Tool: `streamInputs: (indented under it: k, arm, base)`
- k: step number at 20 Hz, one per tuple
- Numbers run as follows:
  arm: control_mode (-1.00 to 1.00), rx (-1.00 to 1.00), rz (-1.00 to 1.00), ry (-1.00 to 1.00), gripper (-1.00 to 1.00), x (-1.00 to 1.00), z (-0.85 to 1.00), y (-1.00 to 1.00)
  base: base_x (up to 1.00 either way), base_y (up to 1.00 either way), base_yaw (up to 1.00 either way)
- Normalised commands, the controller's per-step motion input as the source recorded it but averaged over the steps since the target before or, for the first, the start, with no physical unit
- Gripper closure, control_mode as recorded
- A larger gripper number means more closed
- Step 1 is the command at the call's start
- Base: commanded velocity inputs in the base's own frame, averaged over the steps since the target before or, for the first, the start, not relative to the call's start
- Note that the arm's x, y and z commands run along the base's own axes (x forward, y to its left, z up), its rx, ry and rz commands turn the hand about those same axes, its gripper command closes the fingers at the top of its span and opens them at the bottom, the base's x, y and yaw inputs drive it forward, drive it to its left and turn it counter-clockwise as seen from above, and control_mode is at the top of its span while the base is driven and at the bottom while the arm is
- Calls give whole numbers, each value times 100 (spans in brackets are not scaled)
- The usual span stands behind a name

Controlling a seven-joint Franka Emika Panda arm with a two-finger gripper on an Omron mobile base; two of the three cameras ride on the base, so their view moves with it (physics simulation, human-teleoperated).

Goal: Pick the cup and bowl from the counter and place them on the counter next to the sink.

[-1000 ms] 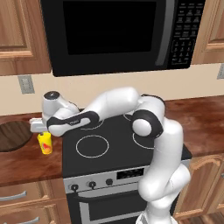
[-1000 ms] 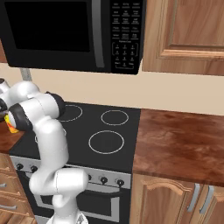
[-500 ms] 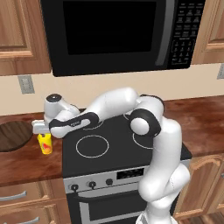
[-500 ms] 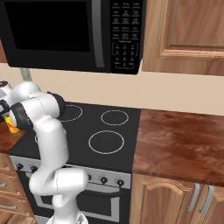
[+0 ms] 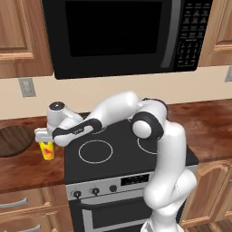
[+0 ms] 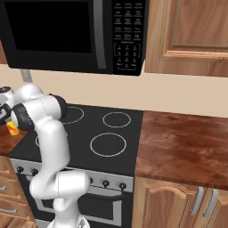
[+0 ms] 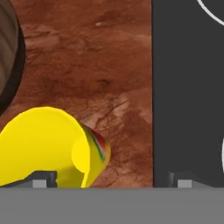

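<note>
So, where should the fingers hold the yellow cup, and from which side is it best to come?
Grip the cup across its side wall, just under the rim, coming straight down from above. It stands upright on the counter, has no handle and tapers downward, so opposite walls give flat contact. The open gripper hangs right above it already, and the bowl and the stovetop probably leave the fingers room.

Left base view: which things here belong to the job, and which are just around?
Job:
cup, under the open gripper
bowl, left of the cup
counter

Around:
stovetop
microwave
wall outlet
</note>
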Motion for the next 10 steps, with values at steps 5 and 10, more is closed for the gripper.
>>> streamInputs:
  k: [5,10]
  arm:
    - [-100,0,0,0,-100,4,-30,0]
    - [-100,0,0,0,-100,3,-26,0]
  base:
    - [0,0,0]
    - [0,0,0]
